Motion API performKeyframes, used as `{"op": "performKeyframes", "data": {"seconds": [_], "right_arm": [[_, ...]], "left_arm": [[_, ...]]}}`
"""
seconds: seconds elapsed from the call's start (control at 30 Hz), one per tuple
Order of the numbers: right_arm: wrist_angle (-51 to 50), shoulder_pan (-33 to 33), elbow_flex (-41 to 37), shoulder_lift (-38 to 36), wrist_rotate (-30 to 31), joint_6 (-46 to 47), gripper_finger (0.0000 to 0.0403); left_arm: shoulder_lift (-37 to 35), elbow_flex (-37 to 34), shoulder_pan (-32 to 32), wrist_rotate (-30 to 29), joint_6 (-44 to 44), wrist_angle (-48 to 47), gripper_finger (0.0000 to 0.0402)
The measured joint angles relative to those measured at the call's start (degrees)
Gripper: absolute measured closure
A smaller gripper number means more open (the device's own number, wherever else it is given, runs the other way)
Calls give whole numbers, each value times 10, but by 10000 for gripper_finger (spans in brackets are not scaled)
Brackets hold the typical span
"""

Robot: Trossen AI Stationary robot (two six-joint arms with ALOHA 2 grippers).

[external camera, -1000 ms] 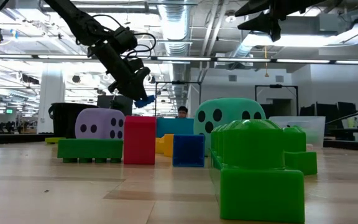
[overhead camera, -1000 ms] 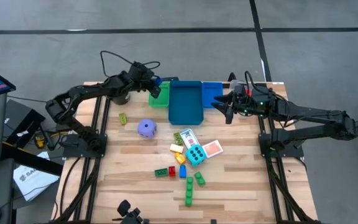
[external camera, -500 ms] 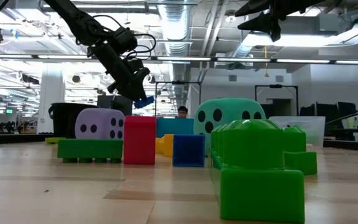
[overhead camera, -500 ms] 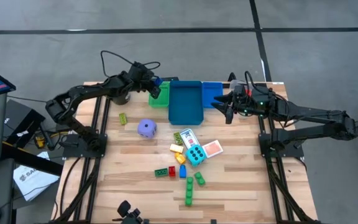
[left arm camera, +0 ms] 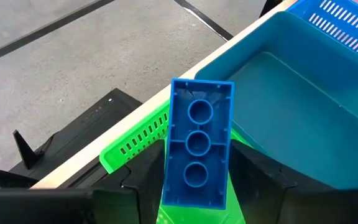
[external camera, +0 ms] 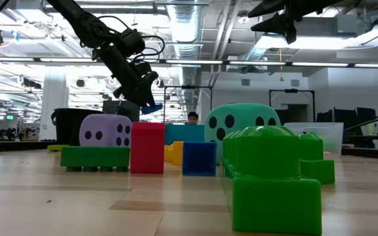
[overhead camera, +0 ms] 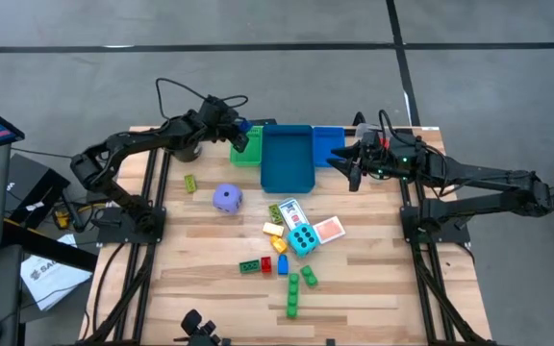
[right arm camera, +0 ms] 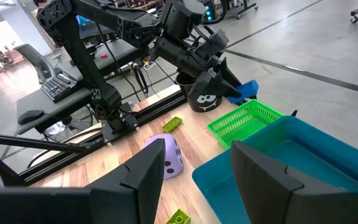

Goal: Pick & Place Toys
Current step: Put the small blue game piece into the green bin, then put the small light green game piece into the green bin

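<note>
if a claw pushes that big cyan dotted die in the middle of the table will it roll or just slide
The large cyan dotted die would probably slide first: it rests on a flat face on the smooth wooden table. Its rounded corners suggest a high or hard push could tip it over. It looks hollow and light, and would likely bump the red playing card beside it.
</note>
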Motion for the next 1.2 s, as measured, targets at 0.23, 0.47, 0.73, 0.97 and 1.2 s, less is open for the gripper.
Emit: {"op": "performKeyframes", "data": {"seconds": [0.23, 0.47, 0.73, 0.97, 1.2], "right_arm": [[0, 0, 0, 0, 0, 0, 223], [0, 0, 0, 0, 0, 0, 223], [0, 0, 0, 0, 0, -1, 223], [-9, 0, 0, 0, 0, -1, 223], [-26, 0, 0, 0, 0, 7, 223]], "left_arm": [[0, 0, 0, -3, 0, 0, 234], [0, 0, -3, 3, 0, 0, 246], [0, 0, -36, 139, -30, 0, 247], [0, 0, -97, 351, -29, 0, 232], [0, 0, -186, 406, -26, 0, 212]]}}
